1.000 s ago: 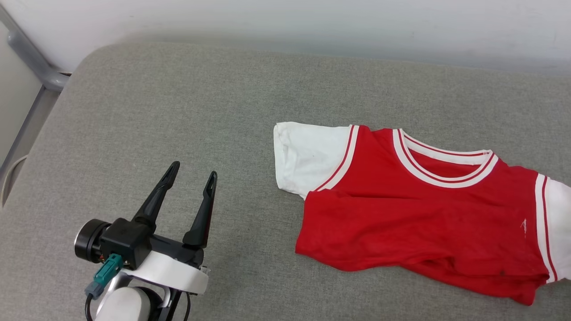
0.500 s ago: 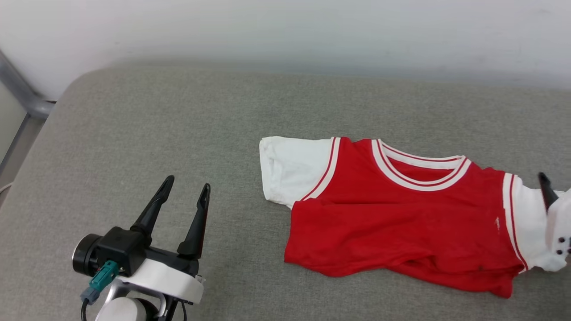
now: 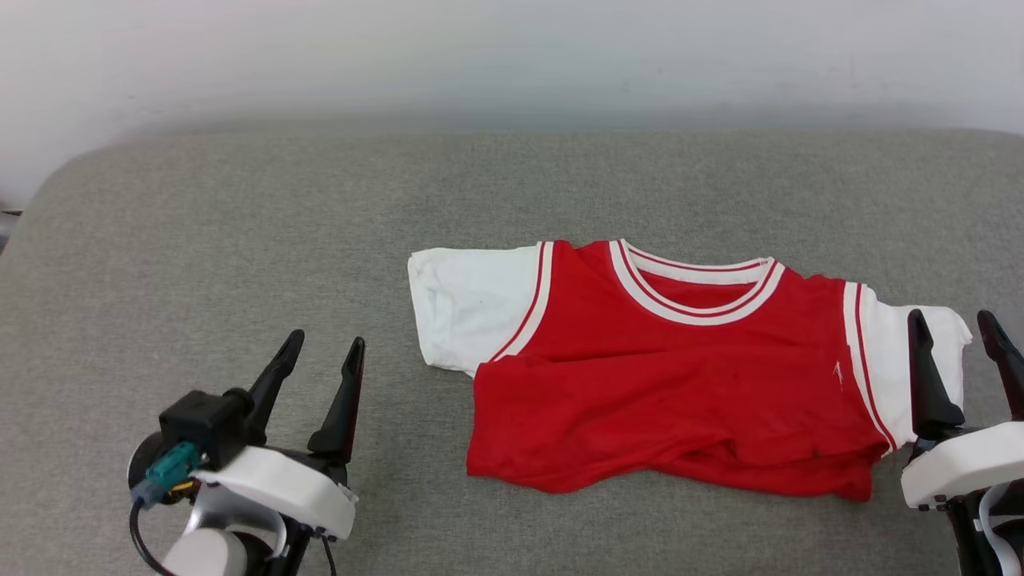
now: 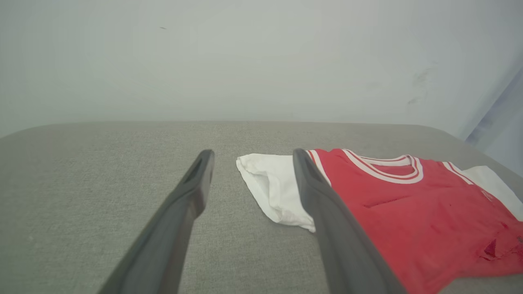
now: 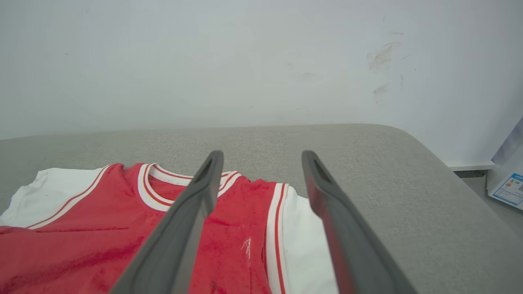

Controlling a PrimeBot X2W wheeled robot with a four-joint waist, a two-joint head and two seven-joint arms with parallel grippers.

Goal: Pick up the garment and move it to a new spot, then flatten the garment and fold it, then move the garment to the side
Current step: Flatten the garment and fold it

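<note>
Garment [image 3: 664, 400] is lying on the grey fabric-topped table [image 3: 240, 224], right of centre, collar [image 3: 692, 288] pointing at the wall [image 3: 512, 56]. It's mostly spread out, but the lower body is bunching into a diagonal crease and the hem [image 3: 664, 472] is running uneven. A small white mark is showing on the upper face.

Left pincer [image 3: 326, 342] is hanging open and empty over bare table, well clear of the near white sleeve [image 3: 468, 308]. Right pincer [image 3: 950, 318] is also standing open with nothing in it, its tips sitting just over the other white sleeve [image 3: 888, 360].

Handling, my read: it's looking like thin, light, floppy knit that will sag and drag if lifted by one point. The fabric top is probably going to grab it, so lifting should beat sliding. Best holds are looking like both shoulder seams by the striped trim, or the two hem corners, one pincer each. Pinch shallow so only the intended layers are coming up.

Nothing is blocking the way, and open table is lying to the left for a new spot. A labelled carton [image 5: 508, 188] is sitting off the table's right end, out of reach of the work.
</note>
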